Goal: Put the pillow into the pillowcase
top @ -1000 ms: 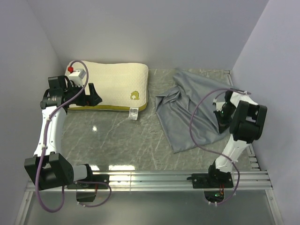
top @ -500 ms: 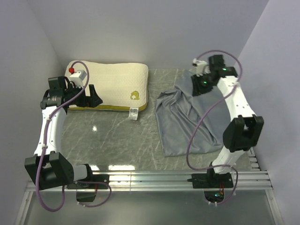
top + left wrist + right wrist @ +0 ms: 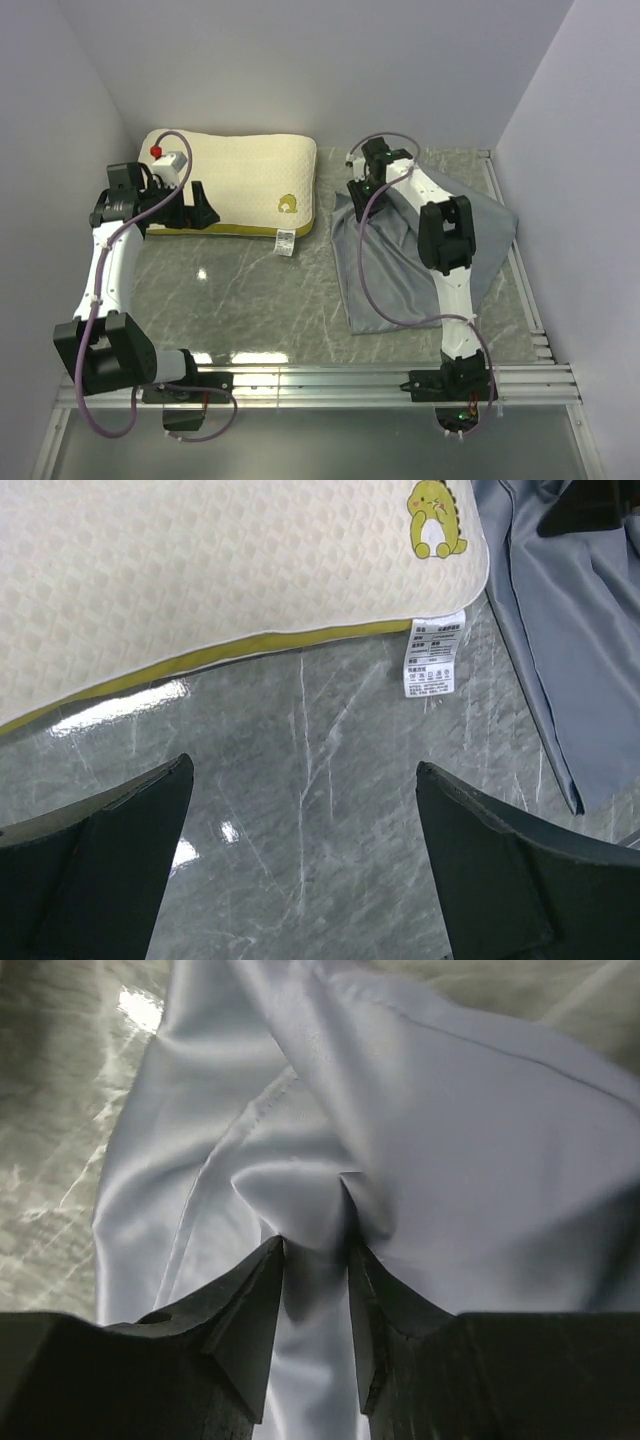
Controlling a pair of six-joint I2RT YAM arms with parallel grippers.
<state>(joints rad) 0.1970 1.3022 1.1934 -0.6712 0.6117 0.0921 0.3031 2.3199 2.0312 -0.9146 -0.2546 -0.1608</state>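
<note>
The cream-white pillow (image 3: pixel 240 183) with a yellow-green side band lies at the back left; its logo, band and white tag (image 3: pixel 433 655) show in the left wrist view (image 3: pixel 200 570). My left gripper (image 3: pixel 200 207) is open and empty, well above the table just in front of the pillow's near edge (image 3: pixel 300 770). The blue-grey pillowcase (image 3: pixel 400 270) lies wrinkled at the right. My right gripper (image 3: pixel 362 187) is part open around a bunched fold of the pillowcase (image 3: pixel 400 1110) at its far left corner; cloth fills the gap between its fingers (image 3: pixel 315 1245).
The grey marbled table (image 3: pixel 260 290) has white walls (image 3: pixel 60 120) at the left, back and right. A metal rail (image 3: pixel 330 380) runs along the near edge by the arm bases. The pillowcase's left edge (image 3: pixel 540 680) also shows in the left wrist view.
My right arm swung from the table's right side across the back to the pillowcase's far left corner, dragging the cloth and reshaping it. The left arm and pillow barely moved.
</note>
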